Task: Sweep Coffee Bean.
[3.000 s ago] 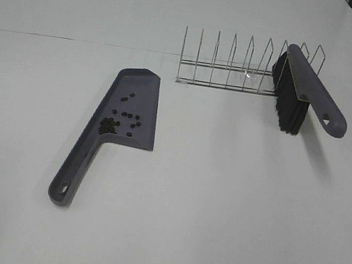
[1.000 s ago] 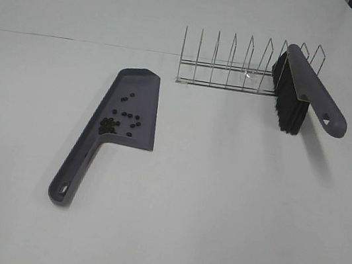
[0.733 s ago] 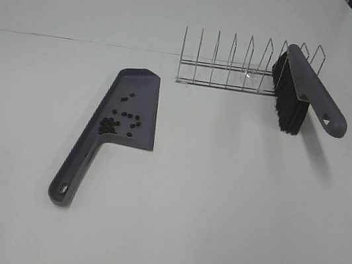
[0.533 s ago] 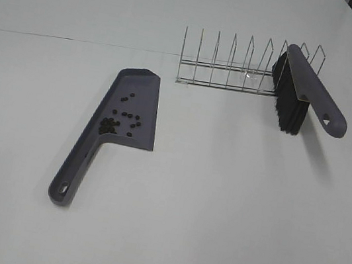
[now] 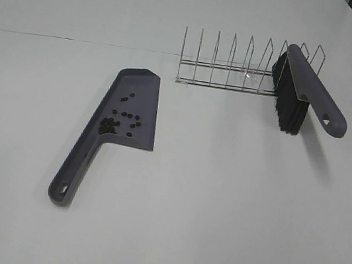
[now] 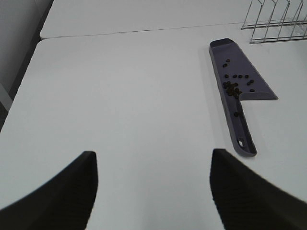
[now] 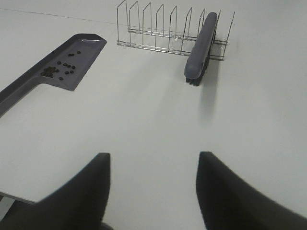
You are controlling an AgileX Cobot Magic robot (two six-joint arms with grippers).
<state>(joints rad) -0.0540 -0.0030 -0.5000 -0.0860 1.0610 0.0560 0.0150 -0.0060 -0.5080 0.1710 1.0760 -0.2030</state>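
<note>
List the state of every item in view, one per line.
coffee beans: lying in the dustpan, none seen on the table
dustpan: flat on the table, unheld
brush: propped in the wire rack, bristles down
wire rack: upright on the table
left end effector: open, empty
right end effector: open, empty

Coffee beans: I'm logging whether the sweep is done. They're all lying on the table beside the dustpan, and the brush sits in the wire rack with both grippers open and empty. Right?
Not quite. The coffee beans lie inside the dustpan, not on the table beside it, as the exterior high view shows. The rest holds: the brush sits in the wire rack, and the left gripper and the right gripper are open and empty.
</note>
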